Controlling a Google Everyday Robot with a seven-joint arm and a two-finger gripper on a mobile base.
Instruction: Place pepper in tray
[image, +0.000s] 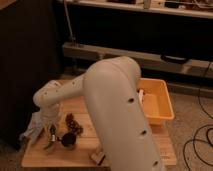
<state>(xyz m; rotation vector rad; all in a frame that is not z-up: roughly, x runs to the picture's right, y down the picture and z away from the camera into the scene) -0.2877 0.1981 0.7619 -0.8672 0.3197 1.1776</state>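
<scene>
Nearest, filling centre to lower right of frame: large pale arm (117, 110), running from the bottom edge up to a rounded shoulder at mid-frame, then bending left into a slimmer perforated link ending at lower left.

Lower left: gripper (48, 131) pointing down, close above the wooden desk (50, 156). Cannot tell whether the jaws are apart or together, nor whether anything is held.

Just below the gripper, at the desk's left part: slim greenish pepper (50, 145), small and dim; contact with the gripper not discernible.

Just right of the pepper: dark round cup (68, 140). Above it, a reddish-brown cluster (73, 123), identity unclear.

Bottom centre, against the arm's edge: small pale block (97, 158) on the desk.

Right of centre, farther back: orange tray (161, 106), partly hidden by the arm, resting on the desk's right end. Pale object (140, 94) in the middle of the tray, mostly hidden. Pepper well apart from the tray, at the opposite end of the desk.

Background: dark shelving (140, 50) across the upper frame; black cables (200, 145) on the floor at lower right.
</scene>
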